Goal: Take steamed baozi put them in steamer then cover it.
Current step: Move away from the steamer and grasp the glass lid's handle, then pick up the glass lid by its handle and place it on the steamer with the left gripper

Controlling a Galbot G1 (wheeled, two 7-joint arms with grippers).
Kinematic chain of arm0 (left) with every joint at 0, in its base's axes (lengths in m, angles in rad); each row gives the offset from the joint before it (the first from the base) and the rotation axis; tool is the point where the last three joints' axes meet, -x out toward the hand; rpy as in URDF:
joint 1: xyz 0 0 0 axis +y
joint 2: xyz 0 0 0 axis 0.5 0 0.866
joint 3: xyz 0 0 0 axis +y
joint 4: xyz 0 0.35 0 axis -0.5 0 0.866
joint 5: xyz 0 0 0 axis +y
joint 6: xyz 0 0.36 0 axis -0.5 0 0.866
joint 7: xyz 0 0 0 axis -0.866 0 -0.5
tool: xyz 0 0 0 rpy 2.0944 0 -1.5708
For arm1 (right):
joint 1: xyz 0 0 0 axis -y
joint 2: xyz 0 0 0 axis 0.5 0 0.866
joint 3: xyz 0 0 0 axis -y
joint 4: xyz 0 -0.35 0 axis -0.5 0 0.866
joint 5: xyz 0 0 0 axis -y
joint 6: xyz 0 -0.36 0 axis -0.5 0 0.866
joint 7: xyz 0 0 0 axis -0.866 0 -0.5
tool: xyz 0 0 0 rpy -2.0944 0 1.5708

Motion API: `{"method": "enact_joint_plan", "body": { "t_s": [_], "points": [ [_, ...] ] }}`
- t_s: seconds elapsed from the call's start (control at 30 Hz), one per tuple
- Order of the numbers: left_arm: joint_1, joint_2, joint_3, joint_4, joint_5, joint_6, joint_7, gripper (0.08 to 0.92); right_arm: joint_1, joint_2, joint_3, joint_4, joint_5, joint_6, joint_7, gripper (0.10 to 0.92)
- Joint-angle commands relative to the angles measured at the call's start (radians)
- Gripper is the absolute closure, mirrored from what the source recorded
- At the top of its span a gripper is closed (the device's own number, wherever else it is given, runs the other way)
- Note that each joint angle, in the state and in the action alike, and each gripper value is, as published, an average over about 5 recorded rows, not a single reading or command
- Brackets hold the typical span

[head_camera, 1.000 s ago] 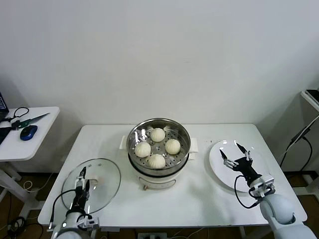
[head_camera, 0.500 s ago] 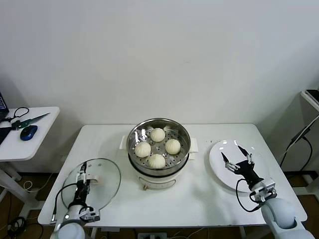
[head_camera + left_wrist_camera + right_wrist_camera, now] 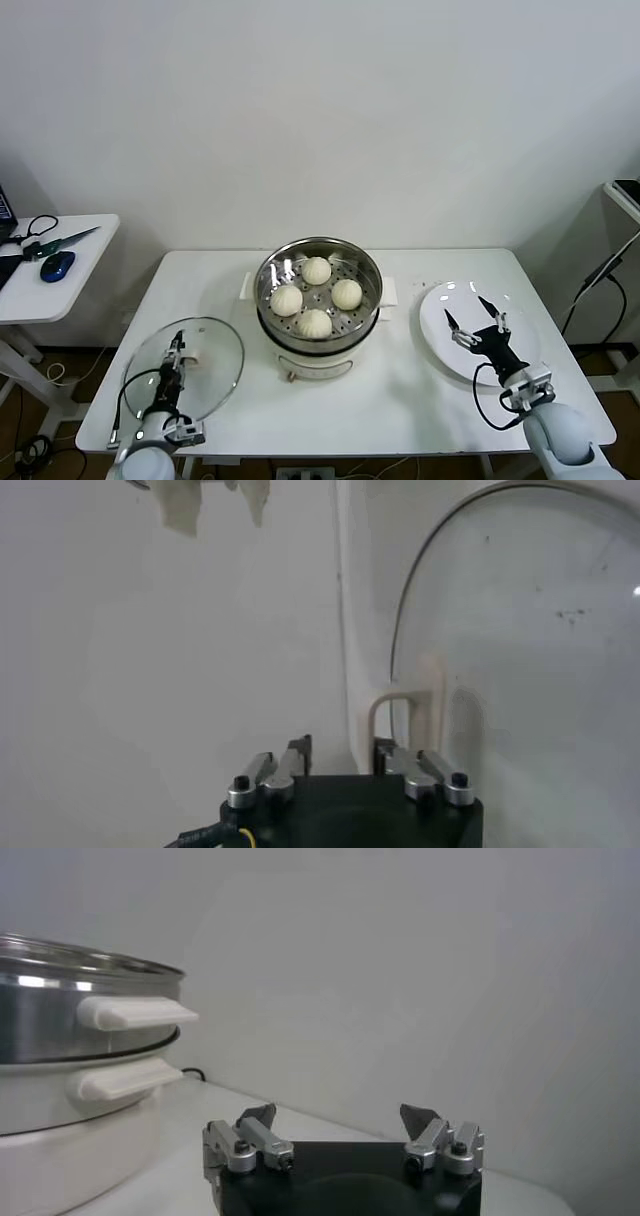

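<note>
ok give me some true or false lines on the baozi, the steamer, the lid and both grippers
1. All four steamed baozi sit in the steamer. True.
2. The cover is on the steamer. False: it lies on the table, left of it.
3. The left gripper is over the cover. True.
4. The right gripper holds a baozi. False: it is open and empty over the white plate.
5. The plate holds one baozi. False: none.

Four baozi (image 3: 316, 297) sit in the uncovered steamer (image 3: 318, 257); cover (image 3: 208, 362) lies left.
</note>
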Motion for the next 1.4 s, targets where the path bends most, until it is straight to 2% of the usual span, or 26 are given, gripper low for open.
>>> {"method": "enact_joint_plan", "body": {
  "t_s": [0.03,0.3,0.57,0.83,1.03,1.17,1.27,1.4],
  "points": [
    [0.000,0.004,-0.006,-0.012,-0.018,-0.011,-0.015,0.615,0.002,0.010,0.006,-0.003,-0.009,0.004,-0.002,0.203],
    [0.075,0.045,-0.019,-0.176,-0.077,0.006,-0.021,0.833,0.010,0.003,0.013,-0.021,-0.008,0.008,-0.006,0.203],
    [0.206,0.123,-0.046,-0.449,-0.114,0.178,0.007,0.853,0.034,-0.012,0.011,-0.057,-0.006,0.012,-0.010,0.203],
    [0.240,0.261,-0.001,-0.662,-0.121,0.404,0.112,0.853,0.063,-0.025,-0.009,-0.092,-0.008,0.014,-0.012,0.203],
    [0.144,0.443,0.153,-0.690,-0.151,0.550,0.170,0.853,0.084,-0.034,-0.032,-0.117,-0.014,0.016,-0.019,0.203],
    [0.006,0.551,0.334,-0.687,-0.157,0.649,0.231,0.853,0.097,-0.038,-0.046,-0.129,-0.023,0.017,-0.019,0.203],
    [-0.150,0.527,0.487,-0.675,-0.073,0.701,0.338,0.853,0.108,-0.034,-0.052,-0.139,-0.032,0.017,-0.018,0.203],
    [-0.341,0.392,0.643,-0.640,0.063,0.724,0.520,0.853,0.116,-0.024,-0.051,-0.150,-0.050,0.020,-0.016,0.203]
  ]
}}
